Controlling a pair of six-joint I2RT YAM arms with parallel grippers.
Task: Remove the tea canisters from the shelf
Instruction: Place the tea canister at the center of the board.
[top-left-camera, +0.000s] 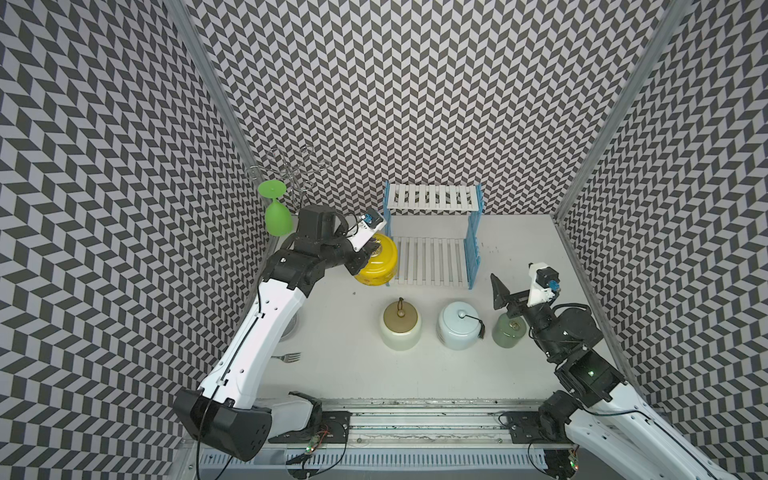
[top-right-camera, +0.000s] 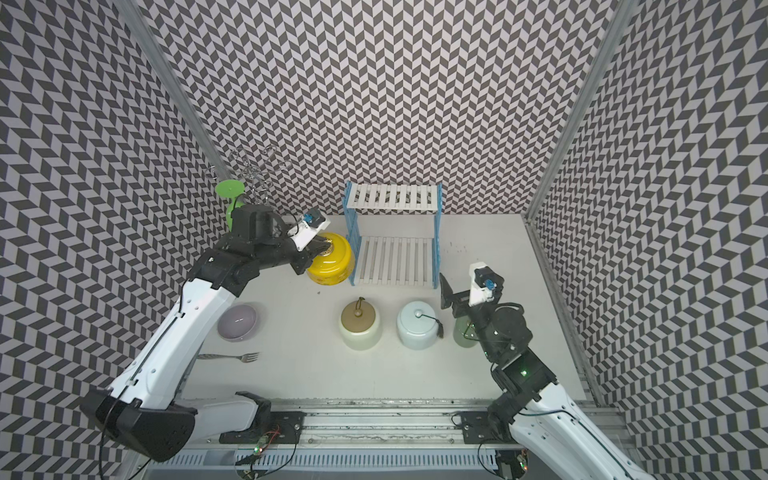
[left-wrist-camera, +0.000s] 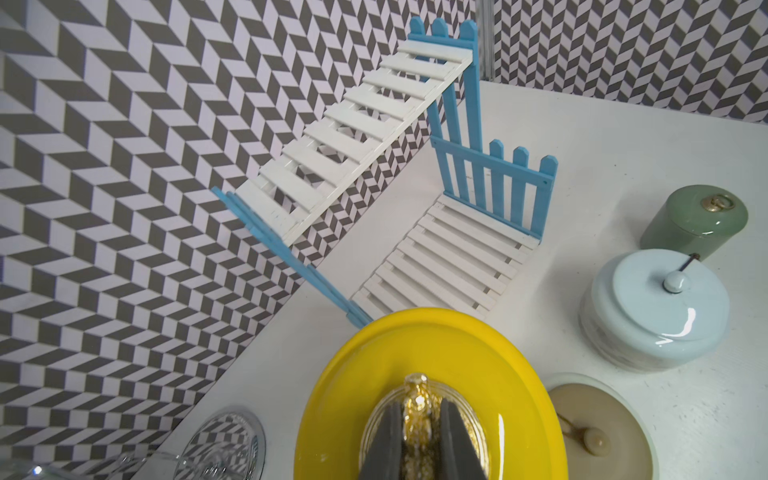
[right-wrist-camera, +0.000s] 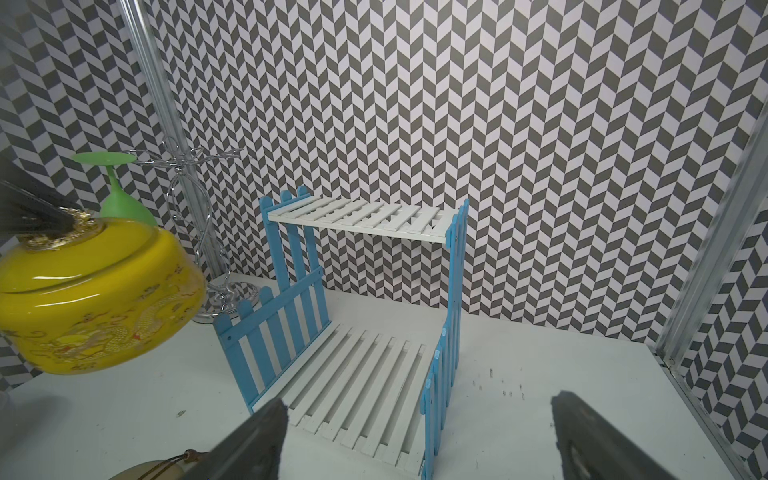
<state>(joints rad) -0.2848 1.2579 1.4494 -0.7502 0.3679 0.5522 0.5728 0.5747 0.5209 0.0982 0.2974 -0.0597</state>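
Observation:
My left gripper (top-left-camera: 371, 249) (left-wrist-camera: 420, 405) is shut on the gold knob of the glossy yellow canister (top-left-camera: 376, 268) (top-right-camera: 330, 266) (right-wrist-camera: 95, 299). The canister hangs tilted just left of the shelf (top-left-camera: 432, 257) (top-right-camera: 395, 257) (left-wrist-camera: 449, 257) (right-wrist-camera: 361, 365). Both white slatted boards are bare. In front of the shelf three canisters stand on the table: cream with tan lid (top-left-camera: 401, 326) (top-right-camera: 360, 326), pale blue with tassel (top-left-camera: 459, 326) (top-right-camera: 417, 326) (left-wrist-camera: 654, 307), and sage green (top-left-camera: 509, 332) (left-wrist-camera: 694, 220). Above the green one my right gripper (top-left-camera: 505, 305) (right-wrist-camera: 415, 411) is open and holds nothing.
A chrome wire stand (top-left-camera: 297, 174) with a green upside-down goblet (top-left-camera: 276, 218) stands at the back left. A grey-lilac bowl (top-right-camera: 237, 322) and a fork (top-right-camera: 232, 356) lie near the left arm. Patterned walls close in three sides.

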